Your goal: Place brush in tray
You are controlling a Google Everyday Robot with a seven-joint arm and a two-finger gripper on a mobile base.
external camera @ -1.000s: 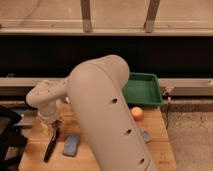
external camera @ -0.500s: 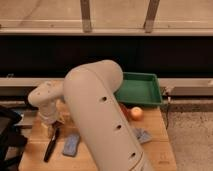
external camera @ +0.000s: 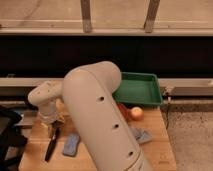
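The brush [external camera: 50, 148] lies on the wooden table at the front left, its black handle pointing toward me. My gripper [external camera: 53, 128] hangs below the white wrist [external camera: 46, 96], right over the far end of the brush; I cannot see whether it touches the brush. The green tray [external camera: 138, 89] sits at the table's back right, with nothing visible in it. My large white arm [external camera: 100, 115] crosses the middle of the view and hides much of the table.
A blue-grey sponge [external camera: 71, 144] lies just right of the brush. An orange ball [external camera: 136, 113] and an orange-red bowl [external camera: 123, 111] sit in front of the tray. A pale blue object [external camera: 143, 135] lies at the right. Dark equipment [external camera: 9, 131] stands left of the table.
The arm's big elbow has shifted slightly left and lower. The wrist, gripper and brush stay in about the same place.
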